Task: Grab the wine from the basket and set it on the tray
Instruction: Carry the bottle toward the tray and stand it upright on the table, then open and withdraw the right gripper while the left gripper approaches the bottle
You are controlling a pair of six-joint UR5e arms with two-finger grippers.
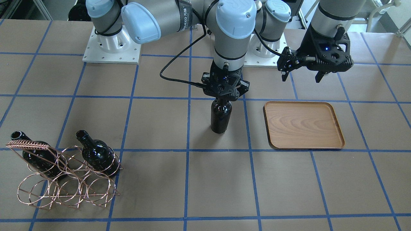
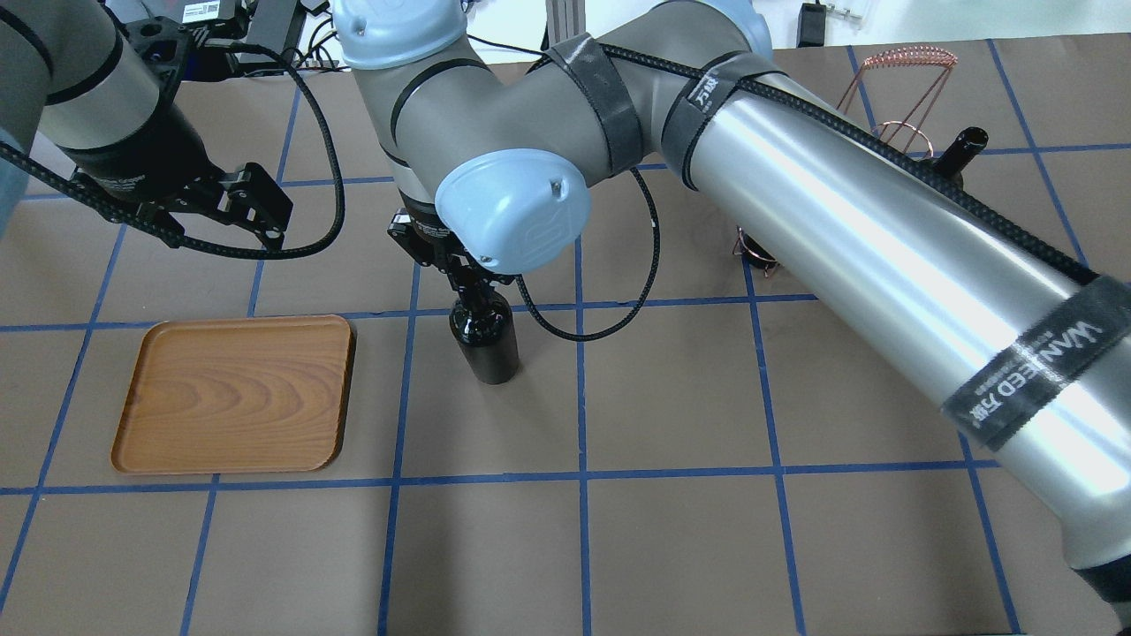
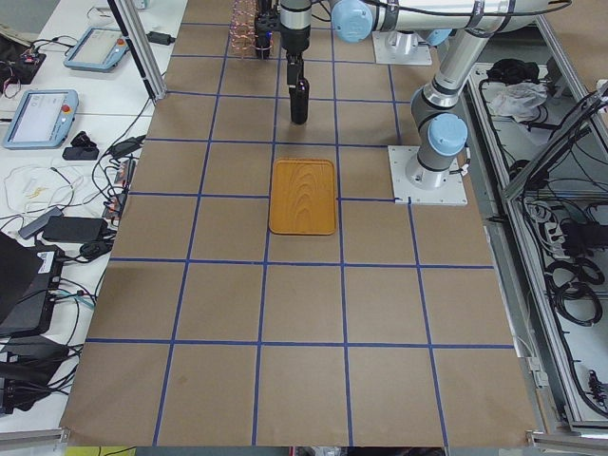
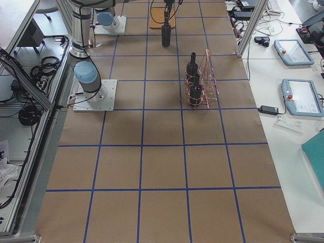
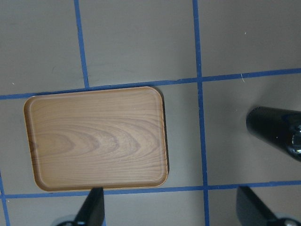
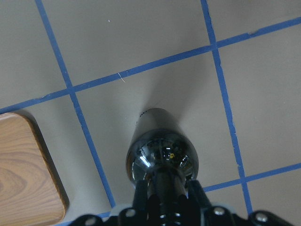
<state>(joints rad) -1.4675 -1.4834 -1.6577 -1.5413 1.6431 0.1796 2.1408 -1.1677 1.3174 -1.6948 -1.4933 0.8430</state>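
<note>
One wine pinched at neck by R gripper; L gripper spread; arm strap reads approx "WANSEED".

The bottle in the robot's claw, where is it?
In the front-facing view, the bottle is upright mid-table, its neck in the right gripper, just left of the tray.

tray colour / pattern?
Brown wood grain with a darker rim. The tray shows best in the left wrist-mounted view.
</note>
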